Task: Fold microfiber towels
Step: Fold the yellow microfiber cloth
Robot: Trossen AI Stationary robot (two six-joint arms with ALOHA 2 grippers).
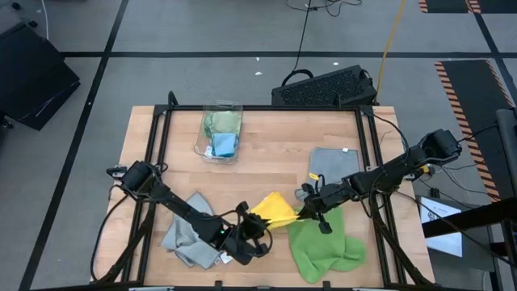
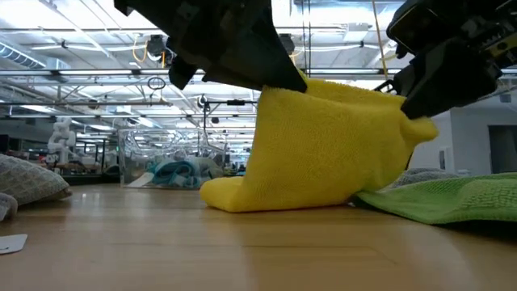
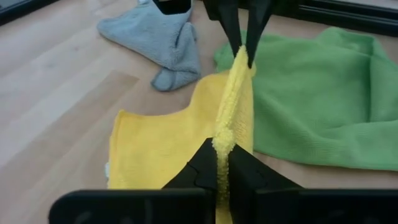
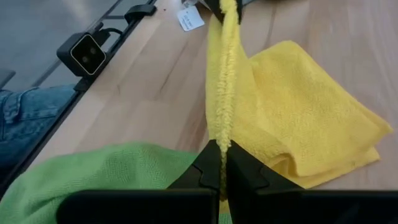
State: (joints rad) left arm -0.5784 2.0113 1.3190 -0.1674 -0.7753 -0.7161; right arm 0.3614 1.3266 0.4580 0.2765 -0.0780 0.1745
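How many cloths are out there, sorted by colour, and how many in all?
Yellow towel, held up between the left gripper and the right gripper: 1
Bright green towel: 1
Grey towels: 2
Pale green towel, in the clear bin: 1
Light blue towel, in the bin: 1
Total: 6

A yellow towel (image 1: pixel 273 209) is stretching taut between the left end effector (image 1: pixel 252 229) and right end effector (image 1: pixel 308 212), barring the front centre of the tabletop (image 1: pixel 266 166). A bright green towel (image 1: pixel 323 246) and crumpled grey towel (image 1: pixel 191 237) are flanking it, while bare wood is lying open between the clear bin (image 1: pixel 220 131) and the flat grey towel (image 1: pixel 334 165).
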